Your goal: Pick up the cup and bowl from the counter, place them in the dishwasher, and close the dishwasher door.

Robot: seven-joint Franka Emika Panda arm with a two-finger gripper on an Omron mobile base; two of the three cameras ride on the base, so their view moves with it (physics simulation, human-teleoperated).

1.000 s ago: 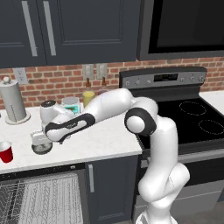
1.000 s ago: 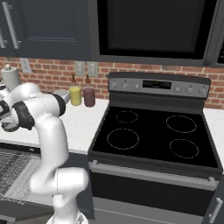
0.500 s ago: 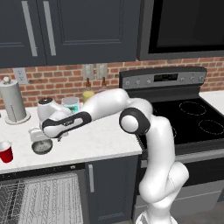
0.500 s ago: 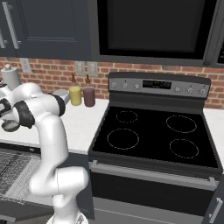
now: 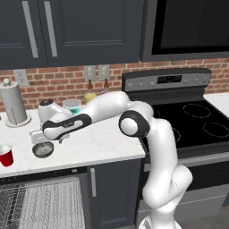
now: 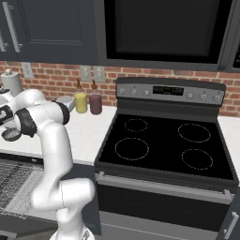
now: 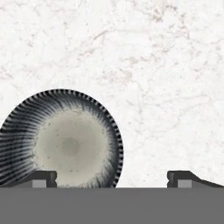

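Gripper is spread wide with nothing between the jaws, pointing straight down at the counter. From the hand view one fingertip sits over the near edge of the bowl and the other one is out over bare marble, so the bowl is off to one side of the gap rather than centred in it. Can't tell whether that fingertip touches the rim or just floats above it.

Nearest the base, in the left base view, the dishwasher is open under the counter edge and you can see its grey-white wire rack. Just above that, on the front part of the counter, the red cup stands upright near the left edge of the picture, with the grey bowl just to its right, a small gap between the two. The hand hangs right over the bowl, at the end of the arm's white forearm with its dark band.

Further back on the counter there's a white kitchen scale with a teal face, partly hidden behind the arm, and a paper towel roll on its holder over to the left by the brick wall. The right base view shows a yellow jar and a maroon jar standing side by side against the bricks, right beside the black stovetop.
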